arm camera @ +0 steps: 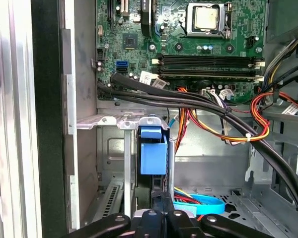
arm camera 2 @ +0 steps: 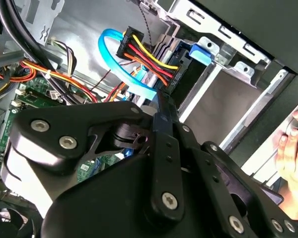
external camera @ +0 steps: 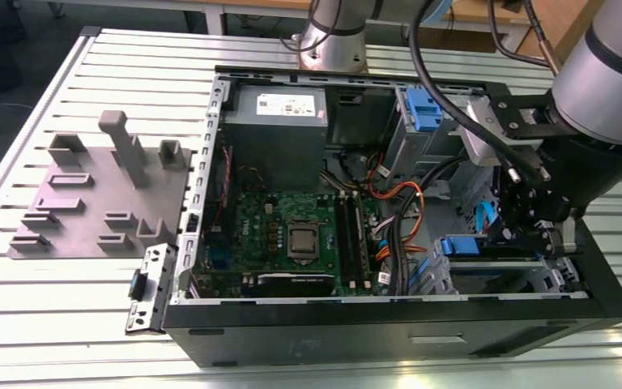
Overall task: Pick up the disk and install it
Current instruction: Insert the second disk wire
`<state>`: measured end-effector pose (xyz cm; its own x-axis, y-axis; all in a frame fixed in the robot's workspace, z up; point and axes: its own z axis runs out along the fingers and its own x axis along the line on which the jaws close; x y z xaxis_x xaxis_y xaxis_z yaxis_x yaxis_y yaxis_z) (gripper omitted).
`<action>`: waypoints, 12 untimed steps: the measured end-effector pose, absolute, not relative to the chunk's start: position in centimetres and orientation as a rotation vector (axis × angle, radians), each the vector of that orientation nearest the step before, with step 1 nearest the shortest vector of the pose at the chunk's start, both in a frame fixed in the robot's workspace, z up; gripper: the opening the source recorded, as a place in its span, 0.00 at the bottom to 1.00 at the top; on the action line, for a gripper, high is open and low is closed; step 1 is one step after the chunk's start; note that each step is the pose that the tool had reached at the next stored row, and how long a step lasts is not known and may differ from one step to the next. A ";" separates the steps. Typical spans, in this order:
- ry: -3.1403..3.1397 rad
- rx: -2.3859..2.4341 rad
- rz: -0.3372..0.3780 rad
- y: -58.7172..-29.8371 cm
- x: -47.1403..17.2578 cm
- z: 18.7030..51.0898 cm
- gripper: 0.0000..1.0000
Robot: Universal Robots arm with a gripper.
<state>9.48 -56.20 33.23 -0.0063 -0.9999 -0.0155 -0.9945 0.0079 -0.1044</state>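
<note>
Now your hand [external camera: 534, 231] hangs inside the computer case [external camera: 398, 312] beside the drive cage [arm camera: 139, 144]; its grip is closed, though whether it holds anything you cannot tell.

I see the surface [external camera: 30, 121] as ribbed, pale brushed metal. The case [external camera: 398, 324] looks like matt black painted metal outside, bare grey sheet steel inside. The gripper [arm camera 2: 139, 188] is matt black metal with shiny screw heads. The latch [arm camera: 153, 153] is smooth blue plastic; the board [external camera: 289, 235] is glossy green.
</note>
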 end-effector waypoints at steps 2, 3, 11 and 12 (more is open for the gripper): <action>2.168 -2.153 -0.096 -56.2 9.5 33.2 0.11; 2.168 -2.152 -0.096 -56.2 9.5 33.2 0.11; 2.168 -2.152 -0.095 -56.2 9.5 35.0 0.11; 2.167 -2.152 -0.095 -56.2 9.5 35.0 0.11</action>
<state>9.49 -56.16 35.02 -0.0062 -0.9998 -0.0169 -0.9945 0.0079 -0.1044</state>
